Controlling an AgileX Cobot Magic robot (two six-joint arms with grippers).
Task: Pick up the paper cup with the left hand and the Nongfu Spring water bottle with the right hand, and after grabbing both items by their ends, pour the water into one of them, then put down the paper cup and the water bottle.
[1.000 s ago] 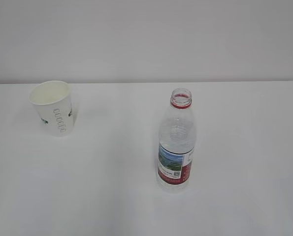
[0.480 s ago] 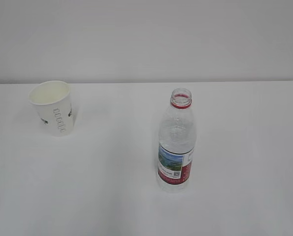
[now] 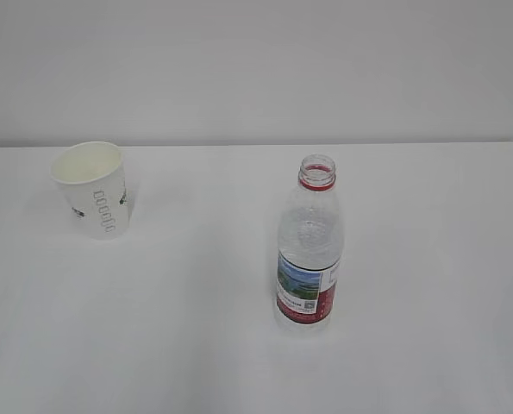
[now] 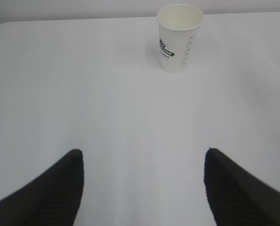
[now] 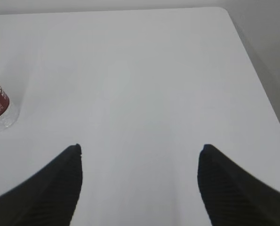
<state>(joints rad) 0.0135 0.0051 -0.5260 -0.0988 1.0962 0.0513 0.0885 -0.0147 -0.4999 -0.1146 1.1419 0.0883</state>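
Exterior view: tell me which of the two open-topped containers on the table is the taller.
The Nongfu Spring water bottle, right of centre: clear ribbed plastic, red neck ring, no cap. It stands taller than the squat white paper cup at far left.

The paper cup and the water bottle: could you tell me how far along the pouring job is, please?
Nothing looks done yet. The paper cup and the Nongfu Spring water bottle stand upright and apart on the table. The left gripper and right gripper are open and empty. Grasping, pouring and setting down remain.
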